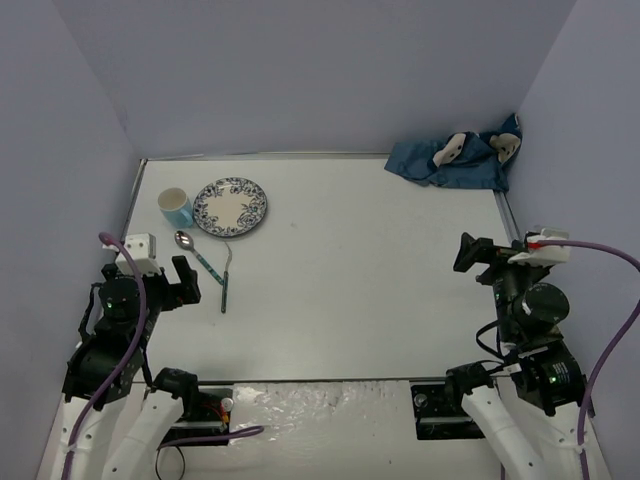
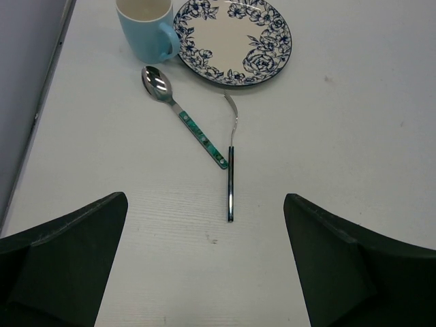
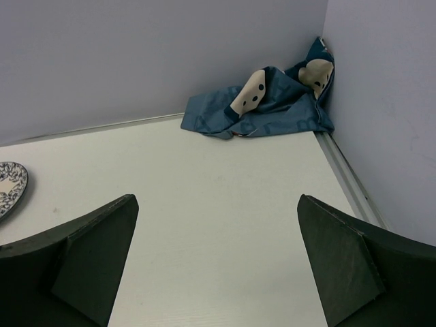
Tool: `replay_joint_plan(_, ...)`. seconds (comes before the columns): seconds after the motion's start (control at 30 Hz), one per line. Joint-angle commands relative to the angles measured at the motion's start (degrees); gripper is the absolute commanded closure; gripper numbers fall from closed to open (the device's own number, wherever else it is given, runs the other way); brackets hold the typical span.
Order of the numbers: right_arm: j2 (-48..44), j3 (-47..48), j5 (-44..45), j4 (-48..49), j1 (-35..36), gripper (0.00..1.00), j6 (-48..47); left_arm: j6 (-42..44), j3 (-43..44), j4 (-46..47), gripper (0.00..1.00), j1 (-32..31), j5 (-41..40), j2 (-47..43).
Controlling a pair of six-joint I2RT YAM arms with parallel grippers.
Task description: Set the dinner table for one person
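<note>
Although every piece of a place setting is on the dinner table (image 1: pixel 350 290), you can see that nothing is laid out yet. The floral plate (image 1: pixel 230 207), the pale blue mug (image 1: pixel 176 208) and the cutlery are bunched at the far left. The blue cartoon-face placemat (image 1: pixel 460 160) lies crumpled in the far right corner, well apart from them.

That split suits your two arms, I judge: your left gripper (image 2: pixel 204 201) hangs near the crockery and your right gripper (image 3: pixel 218 201) faces the cloth. Both have their jaws spread wide and hold nothing.

The mug stands upright just left of the plate, handle toward it. What shows of its inside is empty, and the plate carries no food. The green-handled spoon (image 2: pixel 184 117) lies slantwise on the near side of the mug, bowl up, its handle end reaching the fork (image 2: pixel 231 163). The fork's tines point toward the plate. The spoon and the fork touch, you can see. Spreading the placemat flat looks like your first job.
</note>
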Motion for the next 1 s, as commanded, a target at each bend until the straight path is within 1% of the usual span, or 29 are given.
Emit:
replay_joint_plan(0.0, 7.4, 0.26, 1.68, 3.81, 0.33, 0.0, 2.5, -1.61, 1.15, 4.31, 0.03, -0.23, 0.36, 3.77)
replay_joint_plan(0.07, 12.01, 0.98, 3.27, 4.69, 0.33, 0.0, 5.08, -2.78, 1.7, 4.34, 0.03, -0.23, 0.55, 5.58)
replay_joint_plan(0.1, 12.23, 1.02, 3.34, 4.74, 0.33, 0.0, 5.2, -2.84, 1.97, 4.34, 0.03, -0.23, 0.56, 6.37)
replay_joint_plan(0.13, 18.81, 2.82, 4.51, 5.76, 0.33, 0.0, 7.63, -3.78, 2.54, 4.42, 0.03, -0.23, 0.64, 8.02)
replay_joint_plan(0.3, 35.93, 10.07, 4.85, 8.25, 0.18, 0.0, 10.16, -7.41, 3.17, 4.92, 0.03, -0.29, 3.29, 12.78)
replay_joint_plan(0.37, 45.32, 13.22, 5.87, 9.64, -0.06, 0.0, 10.95, -8.63, 3.15, 4.96, 0.03, -0.32, 3.94, 14.65)
replay_joint_plan(0.5, 59.97, 24.8, 4.14, 9.66, -2.7, 0.0, 12.14, -9.95, 3.23, 5.22, 0.03, -0.4, 4.98, 17.52)
replay_joint_plan(0.53, 62.87, 25.01, 3.99, 9.66, -3.8, 0.0, 12.18, -9.87, 3.23, 5.21, 0.03, -0.32, 5.5, 17.57)
replay_joint_plan(0.57, 65.94, 29.0, 0.6, 9.76, -6.1, 0.0, 13.12, -9.87, 3.4, 5.13, 0.03, -0.41, 5.92, 18.41)
replay_joint_plan(0.63, 75.18, 33.69, -1.19, 10.87, -7.82, 0.0, 13.2, -10.03, 3.7, 5.06, 0.03, -0.41, 6.15, 19.02)
replay_joint_plan(0.7, 82.26, 38.86, -1.12, 13.14, -8.59, 0.0, 11.8, -9.96, 3.75, 5.06, 0.03, -0.41, 6.14, 19.42)
replay_joint_plan(0.83, 94.51, 49.85, -0.95, 14.34, -9.87, 0.0, 10.81, -9.78, 3.33, 5.22, 0.03, -0.41, 5.36, 20.03)
replay_joint_plan(0.87, 95.37, 50.67, -0.88, 14.54, -9.95, 0.0, 10.74, -9.72, 3.25, 5.28, 0.03, -0.41, 5.31, 20.28)
replay_joint_plan(0.97, 103.62, 57.35, 0.4, 17.46, -10.26, 0.03, 8.54, -9.59, 3.16, 5.02, 0.03, -0.41, 5.22, 21.54)
